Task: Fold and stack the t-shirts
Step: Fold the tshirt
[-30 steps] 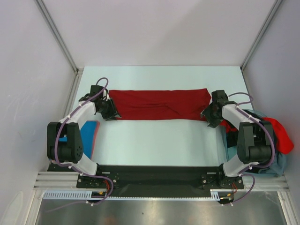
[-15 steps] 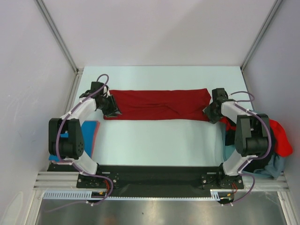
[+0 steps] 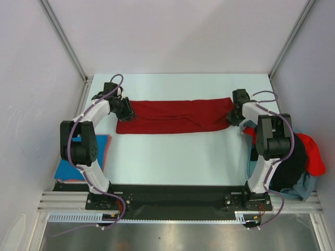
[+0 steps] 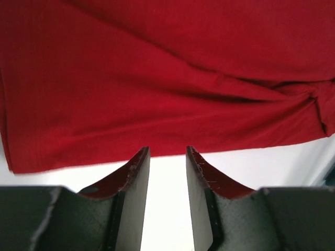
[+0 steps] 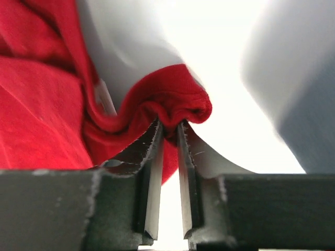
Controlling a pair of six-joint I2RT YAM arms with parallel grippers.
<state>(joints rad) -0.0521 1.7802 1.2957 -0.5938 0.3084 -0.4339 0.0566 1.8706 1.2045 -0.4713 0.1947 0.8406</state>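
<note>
**A:** What is the left gripper doing?

**B:** Its fingers stand apart with bare white table showing between them. The near hem of the dark red t-shirt lies right at their tips, and the cloth spreads away beyond.

**A:** And the right gripper?

**B:** It is clamped on a bunched fold at the shirt's other end, and cloth bulges over its tips.

**A:** And around them?

**B:** From above, the shirt is a long flat band stretched between the two grippers. Behind the left one, by its arm, lies a folded bright blue t-shirt. Behind the right one is a heap of t-shirts in black, brighter red and pale grey-blue. Pale walls rise beyond both.
</note>
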